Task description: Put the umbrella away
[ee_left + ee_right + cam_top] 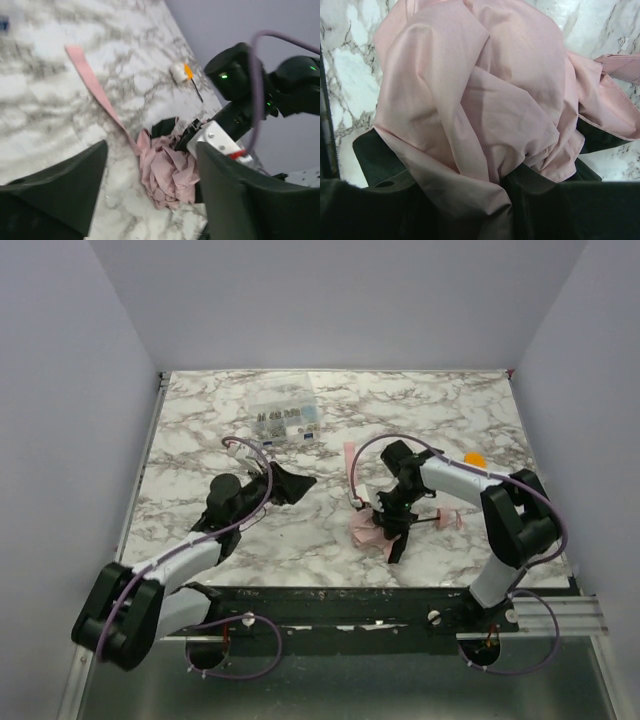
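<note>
The umbrella (366,527) lies as a crumpled pale pink bundle on the marble table (200,420), right of centre. Its pink strap (350,456) trails toward the back, and its small pink handle (450,518) sticks out to the right on a thin black shaft. My right gripper (388,522) is down on the bundle. In the right wrist view the pink fabric (485,100) fills the frame, and a fold is pinched between the dark fingers (550,200). My left gripper (291,483) hovers left of the umbrella, open and holding nothing. Its wrist view shows the bundle (167,172) and strap (95,85) ahead of the wide-set fingers (65,195).
A clear plastic compartment box (285,420) of small parts stands at the back centre. A small orange object (474,458) lies near the right edge, and the left wrist view shows this orange object (187,71) beyond the strap. Grey walls enclose the table on three sides.
</note>
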